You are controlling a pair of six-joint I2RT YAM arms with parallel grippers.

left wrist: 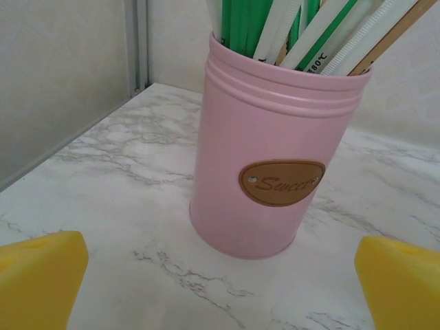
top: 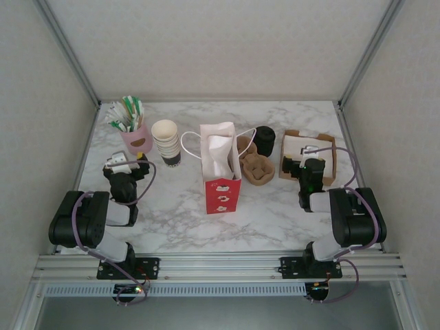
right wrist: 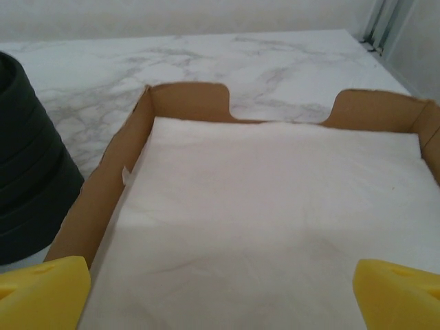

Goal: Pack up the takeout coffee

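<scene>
The takeout coffee is out of view. My left gripper (top: 128, 163) rests at the left of the marble table (top: 179, 206), open, with yellow fingertips (left wrist: 41, 275) wide apart and nothing between them. It faces a pink tin (left wrist: 258, 179) a short way ahead. My right gripper (top: 306, 159) sits at the right, also open and holding nothing. It hovers over the near end of white napkins (right wrist: 275, 220) in a cardboard tray (right wrist: 103, 199). A red and white paper bag (top: 221, 168) stands open in the middle of the table.
The pink tin (top: 137, 141) holds straws and sticks. Next to it is a stack of lidless cream cups (top: 166, 141). Brown pulp cup carriers (top: 256, 167) lie right of the bag, with a black cylinder of stacked lids (top: 265, 139) behind them. The cardboard tray (top: 328, 161) sits far right.
</scene>
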